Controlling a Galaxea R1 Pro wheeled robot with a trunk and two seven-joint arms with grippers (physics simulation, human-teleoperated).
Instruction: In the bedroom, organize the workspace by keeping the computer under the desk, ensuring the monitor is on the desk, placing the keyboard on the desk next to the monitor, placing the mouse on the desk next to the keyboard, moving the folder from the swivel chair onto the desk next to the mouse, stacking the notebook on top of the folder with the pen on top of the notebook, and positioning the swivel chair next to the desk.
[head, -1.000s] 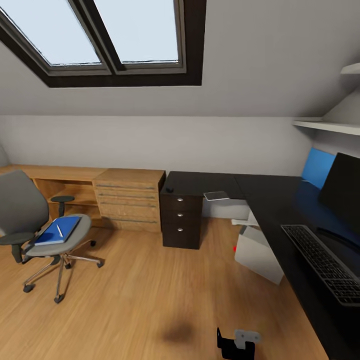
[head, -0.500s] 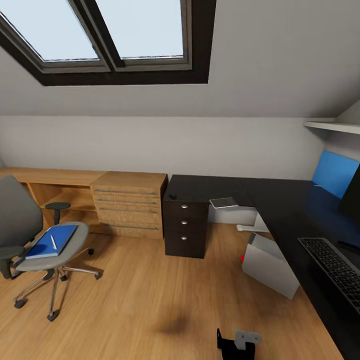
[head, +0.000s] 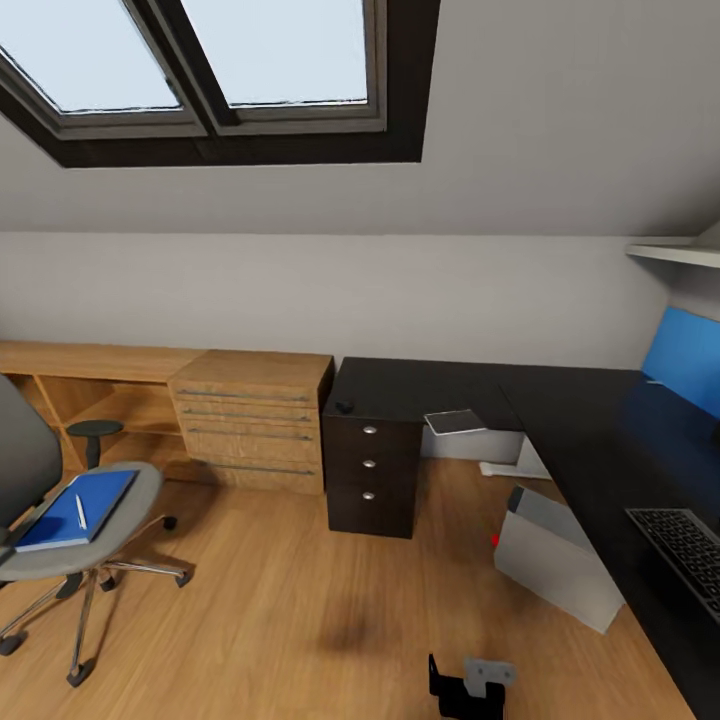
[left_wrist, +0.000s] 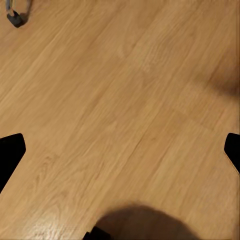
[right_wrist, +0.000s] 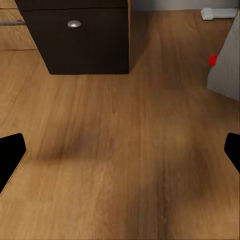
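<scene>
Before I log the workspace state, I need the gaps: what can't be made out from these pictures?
- Swivel chair, head view: backrest cut by the left edge.
- Keyboard, head view: cut by the right edge.
- Notebook, head view: none distinguishable on the folder under the pen.
- Mouse, head view: too small for detail.
- Computer, head view: partly hidden by the desk.

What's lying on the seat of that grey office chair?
A blue folder lies flat on the chair seat, and a white pen rests on top of it. Whether anything sits under the folder cannot be seen, since it covers that part of the seat.
</scene>
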